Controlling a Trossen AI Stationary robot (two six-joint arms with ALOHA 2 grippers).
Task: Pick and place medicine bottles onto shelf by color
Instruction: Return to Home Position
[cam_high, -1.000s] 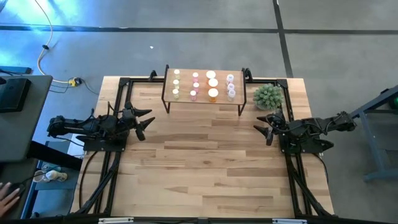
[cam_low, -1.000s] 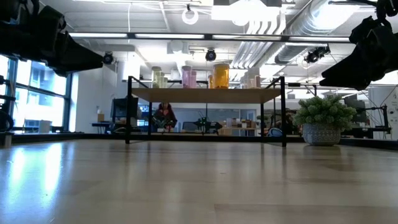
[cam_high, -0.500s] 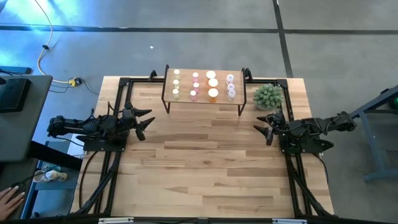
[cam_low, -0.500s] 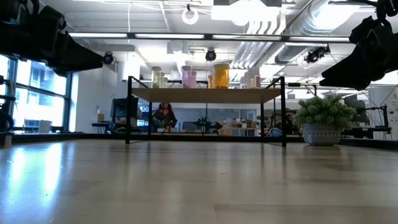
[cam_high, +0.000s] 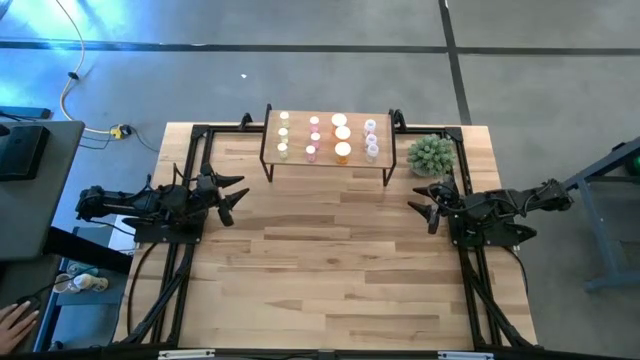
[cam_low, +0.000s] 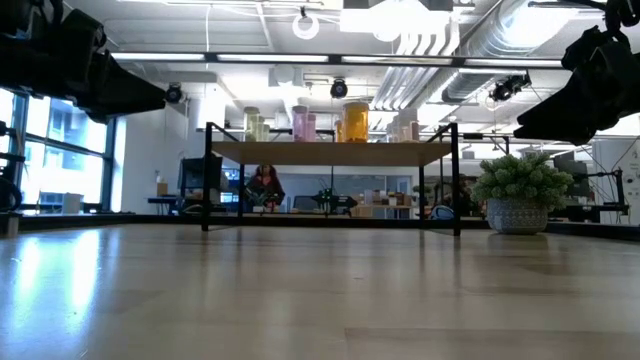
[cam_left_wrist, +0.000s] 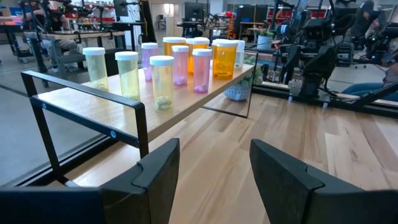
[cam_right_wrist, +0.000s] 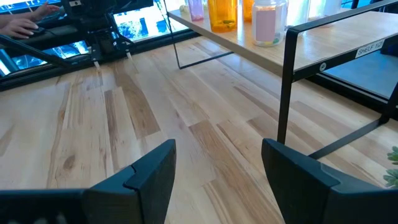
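While left gripper (cam_left_wrist: 213, 145) and right gripper (cam_right_wrist: 217, 144) hang over opposite tabletop (cam_high: 330, 262) edges, jaws apart, we judge the medicine bottles (cam_left_wrist: 163, 82) light, slick; grip mid-body.

place: robotics lab (industrial, open-plan) | floor: bare concrete (cam_high: 330, 70), cable (cam_high: 66, 95) trailing on it | overhead: exposed ducts (cam_low: 510, 32), strip lights (cam_low: 330, 57) | beyond my table (cam_high: 330, 260): benches (cam_left_wrist: 62, 35) loaded with gear, a person (cam_low: 265, 186) seated there | side: tall windows (cam_low: 55, 140) | near me: dark desk (cam_high: 30, 190), a hand (cam_high: 14, 321) close by
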